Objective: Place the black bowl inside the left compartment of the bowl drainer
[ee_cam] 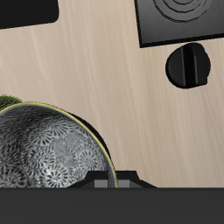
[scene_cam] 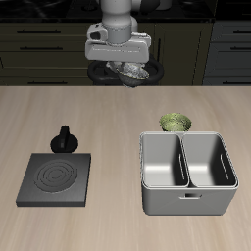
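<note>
My gripper (scene_cam: pixel 127 67) hangs high above the back of the table, shut on the rim of the black bowl (scene_cam: pixel 131 71). The bowl is tilted, so its pale speckled inside shows. In the wrist view the black bowl (ee_cam: pixel 44 153) fills the lower left of the frame close to the gripper (ee_cam: pixel 114 182). The bowl drainer (scene_cam: pixel 186 173), a grey metal bin with two deep compartments, stands near the table's front edge, well below and forward of the gripper. Both compartments look empty. A dark corner of the bowl drainer (ee_cam: pixel 26 10) shows in the wrist view.
An olive-green bowl (scene_cam: pixel 175 122) sits on the table just behind the drainer. A flat black square plate with rings (scene_cam: pixel 56 178) lies toward the front, with a black knob-shaped object (scene_cam: pixel 64 140) behind it. Dark cabinets line the back.
</note>
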Robot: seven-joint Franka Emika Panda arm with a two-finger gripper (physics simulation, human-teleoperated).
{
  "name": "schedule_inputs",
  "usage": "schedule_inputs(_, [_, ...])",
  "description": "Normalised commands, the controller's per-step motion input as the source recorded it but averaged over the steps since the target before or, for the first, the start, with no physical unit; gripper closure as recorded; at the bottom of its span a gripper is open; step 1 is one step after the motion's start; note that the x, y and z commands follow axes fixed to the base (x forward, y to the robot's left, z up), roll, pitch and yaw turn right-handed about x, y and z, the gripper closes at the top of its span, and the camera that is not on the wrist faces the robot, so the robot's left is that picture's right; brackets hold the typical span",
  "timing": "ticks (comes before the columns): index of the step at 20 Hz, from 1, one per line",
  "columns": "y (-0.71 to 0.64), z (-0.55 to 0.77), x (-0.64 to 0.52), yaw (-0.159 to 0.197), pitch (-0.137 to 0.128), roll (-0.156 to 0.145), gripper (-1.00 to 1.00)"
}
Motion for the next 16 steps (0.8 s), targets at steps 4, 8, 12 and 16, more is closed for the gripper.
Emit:
schedule_inputs(4, [0.06, 0.27, 0.09, 0.025, -0.033, 0.013, 1.0])
schedule_inputs(8, [0.23, 0.41, 0.2, 0.038, -0.048, 0.035, 1.0])
schedule_inputs(12, [0.2, 0.23, 0.3, 0.031, -0.014, 0.016, 1.0])
schedule_inputs(16, [0.38, 0.25, 0.54, 0.023, 0.019, 0.011, 1.0])
